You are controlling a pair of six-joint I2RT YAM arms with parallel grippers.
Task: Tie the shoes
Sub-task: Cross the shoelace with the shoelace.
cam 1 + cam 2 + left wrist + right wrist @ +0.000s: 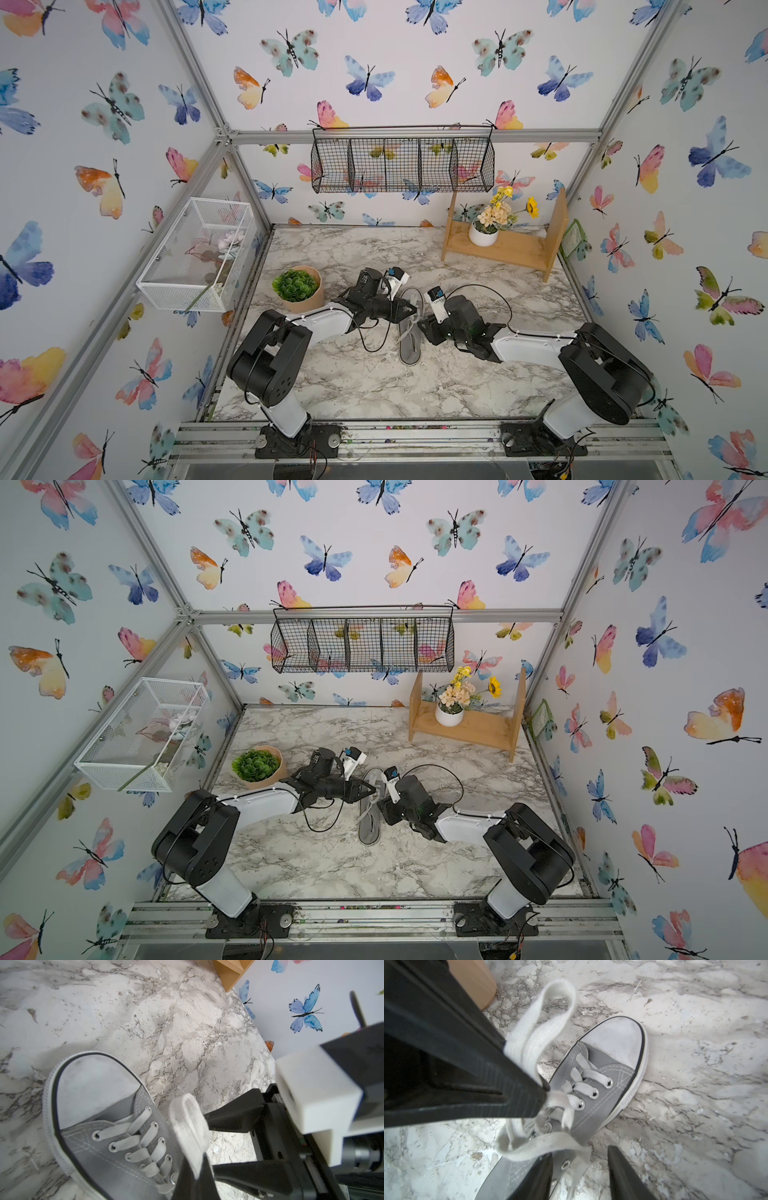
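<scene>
Two smooth, tapered black fingers of the right gripper (580, 1152) stand spread apart, clamping nothing, with a limp flat strand of white lace (529, 1150) draped over one. Opposite, the left gripper (537, 1093), ribbed along its fingers, is pinched tight on a woven lace loop (550, 1007) that arches upward. Between them the grey canvas sneaker (409, 345), with its scuffed white rubber toe cap and metal eyelets, sits on its sole in the middle of the marble-patterned tabletop (374, 386).

I see a green plant (295, 284) on the marble table (374, 386), flowers (493, 217) on a wooden shelf (517, 251), a black basket (402, 166) and a white basket (183, 289).
</scene>
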